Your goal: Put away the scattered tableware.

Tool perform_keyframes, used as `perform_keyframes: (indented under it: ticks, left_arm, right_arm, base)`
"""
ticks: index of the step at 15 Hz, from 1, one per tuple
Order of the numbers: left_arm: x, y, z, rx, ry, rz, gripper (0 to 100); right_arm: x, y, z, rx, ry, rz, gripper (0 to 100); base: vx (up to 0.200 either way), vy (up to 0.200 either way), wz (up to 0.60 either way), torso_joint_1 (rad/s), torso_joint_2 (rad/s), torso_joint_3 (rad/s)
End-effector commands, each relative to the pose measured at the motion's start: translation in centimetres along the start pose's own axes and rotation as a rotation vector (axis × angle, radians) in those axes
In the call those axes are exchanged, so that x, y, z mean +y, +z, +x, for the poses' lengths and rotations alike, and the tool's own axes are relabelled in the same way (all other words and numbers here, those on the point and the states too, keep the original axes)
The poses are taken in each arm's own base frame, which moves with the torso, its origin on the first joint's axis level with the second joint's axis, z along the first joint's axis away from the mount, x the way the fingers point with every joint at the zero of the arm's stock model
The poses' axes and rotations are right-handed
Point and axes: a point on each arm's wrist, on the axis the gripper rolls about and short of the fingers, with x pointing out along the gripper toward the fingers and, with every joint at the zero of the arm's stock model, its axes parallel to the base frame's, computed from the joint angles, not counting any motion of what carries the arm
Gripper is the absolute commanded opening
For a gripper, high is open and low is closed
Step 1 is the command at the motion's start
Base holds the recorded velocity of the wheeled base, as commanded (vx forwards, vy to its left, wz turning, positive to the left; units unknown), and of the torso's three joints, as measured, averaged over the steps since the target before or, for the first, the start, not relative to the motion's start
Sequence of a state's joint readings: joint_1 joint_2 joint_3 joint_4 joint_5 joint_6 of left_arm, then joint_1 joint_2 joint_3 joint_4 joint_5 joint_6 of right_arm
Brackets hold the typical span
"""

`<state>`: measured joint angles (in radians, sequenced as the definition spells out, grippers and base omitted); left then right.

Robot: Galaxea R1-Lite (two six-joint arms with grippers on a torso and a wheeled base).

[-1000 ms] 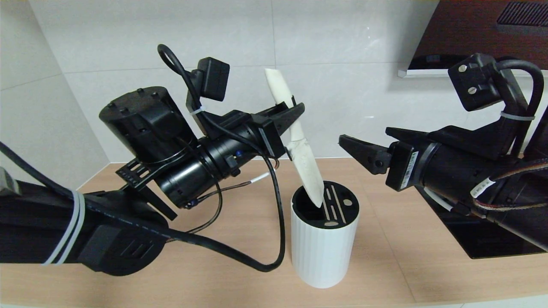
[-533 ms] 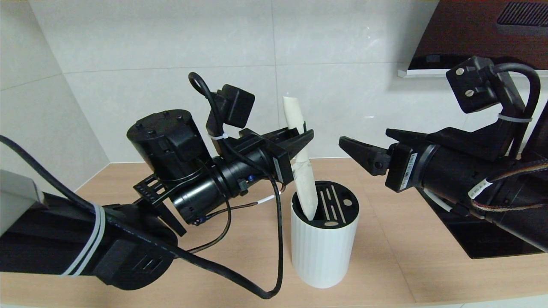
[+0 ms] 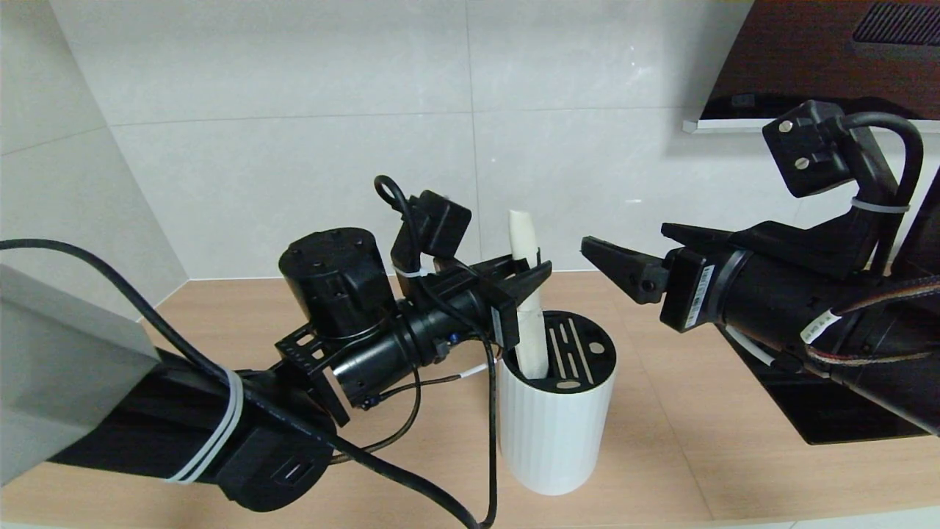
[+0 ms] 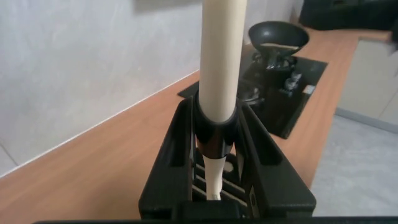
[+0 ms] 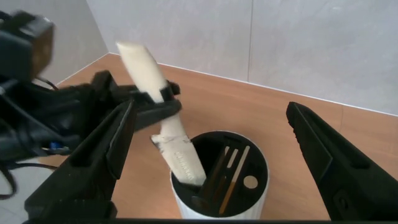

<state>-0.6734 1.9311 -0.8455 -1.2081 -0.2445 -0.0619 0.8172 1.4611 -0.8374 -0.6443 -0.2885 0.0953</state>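
Head view: left gripper (image 3: 530, 283) clamped on white knife (image 3: 530, 334) handle. Blade tilted, partway into knife holder (image 3: 554, 433) opening at 10 o'clock. Right gripper (image 3: 623, 236) fingers apart at holder's 2 o'clock. Risk: tilted blade jams on rim, tips holder.

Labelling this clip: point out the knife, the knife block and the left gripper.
knife (image 3: 521, 235): head view, cream handle.
knife block (image 3: 556, 433): head view, ribbed white wall.
left gripper (image 3: 538, 275): head view, between its fingertips.

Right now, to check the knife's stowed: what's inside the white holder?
The white knife stands blade-down in the open compartment of the holder, held by the left claw. Its tip and the compartment's bottom are hidden.
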Motion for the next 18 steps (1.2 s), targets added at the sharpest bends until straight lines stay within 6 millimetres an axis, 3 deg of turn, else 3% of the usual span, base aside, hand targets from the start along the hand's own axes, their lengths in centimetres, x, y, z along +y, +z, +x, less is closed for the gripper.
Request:
perform_keyframes:
  ticks: [1, 12, 18]
  left_arm:
    - [-0.3, -2.0, 0.7, 0.04, -0.012, -0.011, 0]
    - [-0.8, -4.4, 1.0, 0.109, -0.026, -0.01, 0]
    - [-0.9, -4.5, 1.0, 0.111, -0.017, -0.004, 0]
  right_arm:
    - [0.0, -0.1, 0.0, 0.004, 0.0, -0.001, 100]
    - [0.1, -0.3, 0.2, 0.011, -0.001, -0.003, 100]
    - [0.1, -0.3, 0.2, 0.011, -0.001, -0.003, 100]
  base:
    - [0.0, 0.0, 0.0, 0.0, 0.0, 0.0]
    - [0.0, 0.0, 0.0, 0.0, 0.0, 0.0]
    - [0.0, 0.0, 0.0, 0.0, 0.0, 0.0]
